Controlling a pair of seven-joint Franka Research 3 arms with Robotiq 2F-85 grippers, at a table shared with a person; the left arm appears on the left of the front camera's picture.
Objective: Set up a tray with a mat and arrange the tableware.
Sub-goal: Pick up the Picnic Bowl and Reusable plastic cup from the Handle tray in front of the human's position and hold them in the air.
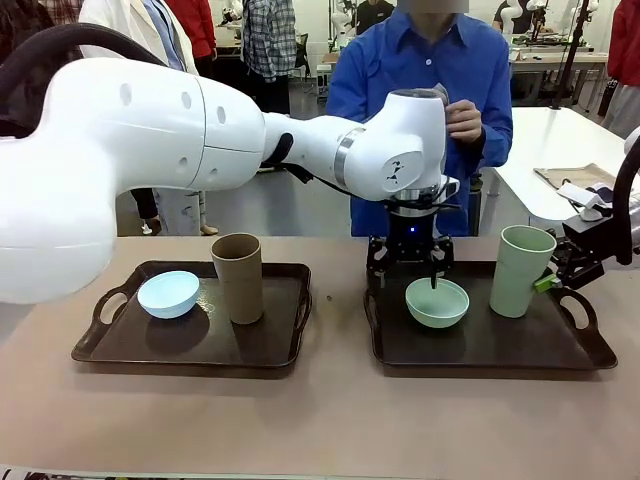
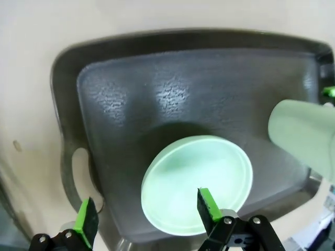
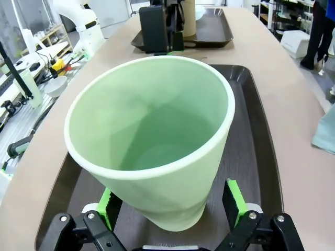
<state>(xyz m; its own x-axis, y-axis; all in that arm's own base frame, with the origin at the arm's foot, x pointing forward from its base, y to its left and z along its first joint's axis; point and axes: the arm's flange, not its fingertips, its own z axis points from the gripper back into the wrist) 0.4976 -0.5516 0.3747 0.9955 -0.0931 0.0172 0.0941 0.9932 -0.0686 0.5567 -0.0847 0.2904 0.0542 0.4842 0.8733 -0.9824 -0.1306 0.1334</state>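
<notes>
Now two trays [image 1: 150, 345] [image 1: 520, 345] bear two bowls [image 1: 168, 294] [image 1: 437, 302] and two tumblers [image 1: 238, 278] [image 1: 523, 270]; left gripper [image 1: 408, 275] and right gripper [image 1: 550, 280] both stand spread.

No legible text or labels anywhere

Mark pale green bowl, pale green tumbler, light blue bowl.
pale green bowl [image 2: 193, 175], left wrist view, inner floor.
pale green tumbler [image 3: 157, 130], right wrist view, inner wall.
light blue bowl [image 1: 168, 293], front view, inside.
</notes>
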